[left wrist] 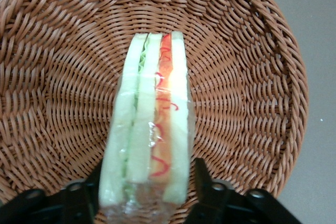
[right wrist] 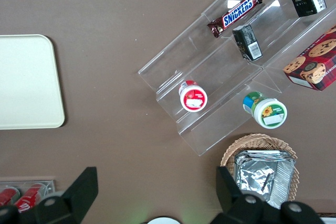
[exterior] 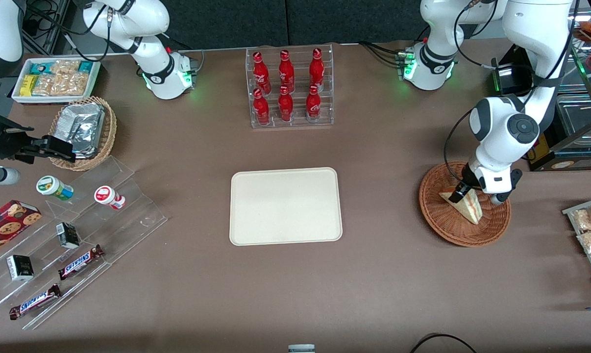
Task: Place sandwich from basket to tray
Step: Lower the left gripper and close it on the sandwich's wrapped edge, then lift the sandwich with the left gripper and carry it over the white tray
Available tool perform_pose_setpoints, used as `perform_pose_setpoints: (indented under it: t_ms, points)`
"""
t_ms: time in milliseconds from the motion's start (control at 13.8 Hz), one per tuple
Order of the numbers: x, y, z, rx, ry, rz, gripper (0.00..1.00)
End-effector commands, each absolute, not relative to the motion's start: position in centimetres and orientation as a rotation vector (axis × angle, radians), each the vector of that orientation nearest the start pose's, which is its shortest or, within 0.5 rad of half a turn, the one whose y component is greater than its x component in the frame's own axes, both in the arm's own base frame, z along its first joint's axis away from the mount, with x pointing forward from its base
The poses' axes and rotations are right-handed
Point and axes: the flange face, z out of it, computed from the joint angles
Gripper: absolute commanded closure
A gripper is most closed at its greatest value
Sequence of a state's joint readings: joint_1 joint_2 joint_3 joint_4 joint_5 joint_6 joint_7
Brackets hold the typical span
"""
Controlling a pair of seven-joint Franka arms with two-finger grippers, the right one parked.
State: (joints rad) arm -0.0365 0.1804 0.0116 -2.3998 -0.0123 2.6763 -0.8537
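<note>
The gripper [exterior: 456, 195] is down in the basket [exterior: 442, 223], fingers [left wrist: 206, 182] spread just wide enough to sit on either side of the sandwich [left wrist: 149, 129], close against its wrap. It's not actually squeezing yet. Sandwich sits on its edge inside the basket, well apart from the tray [exterior: 285, 206]

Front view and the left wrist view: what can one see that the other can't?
Of the two, only the front view shows the tray, bare, plus the red bottles in their clear rack and the candy bars. Only the left wrist view shows the sandwich's red and green filling stripes under shiny wrap, with a finger on each side. Both show the sandwich in the basket with the end effector down at it.
</note>
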Motion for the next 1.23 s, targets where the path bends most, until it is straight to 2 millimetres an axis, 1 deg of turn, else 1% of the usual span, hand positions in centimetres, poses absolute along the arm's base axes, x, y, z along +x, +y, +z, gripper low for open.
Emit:
perform_pose_setpoints:
  t_ms: [0, 73, 145, 290, 363, 435, 508, 653, 726, 798, 871, 1016, 1089, 1161]
  points:
    - [51.1, -1.2, 25.8, -2.908, -1.313, -0.171, 0.96]
    - [51.1, -1.2, 26.0, -2.909, -1.314, -0.175, 0.99]
    - [51.2, -1.4, 26.6, -2.913, -1.315, -0.191, 0.99]
    - [51.0, -2.1, 28.5, -2.923, -1.284, -0.180, 1.00]
    - [50.9, -2.8, 30.2, -2.929, -1.214, -0.177, 1.00]
    - [50.7, -3.8, 32.1, -2.925, -1.103, -0.163, 1.00]
    - [51.0, -4.8, 34.3, -2.898, -1.017, -0.119, 1.00]
    - [52.8, -8.7, 39.6, -2.860, -0.935, -0.022, 1.00]
    - [53.6, -10.7, 42.0, -2.842, -0.955, -0.006, 1.00]
    - [54.0, -13.3, 43.6, -2.847, -0.951, -0.006, 1.00]
    - [54.3, -16.6, 45.3, -2.868, -0.941, -0.017, 1.00]
    - [54.6, -22.2, 47.2, -2.907, -0.915, -0.028, 1.00]
    - [54.4, -25.2, 47.8, -2.944, -0.875, -0.033, 1.00]
    - [54.0, -28.0, 47.8, -2.981, -0.813, -0.034, 1.00]
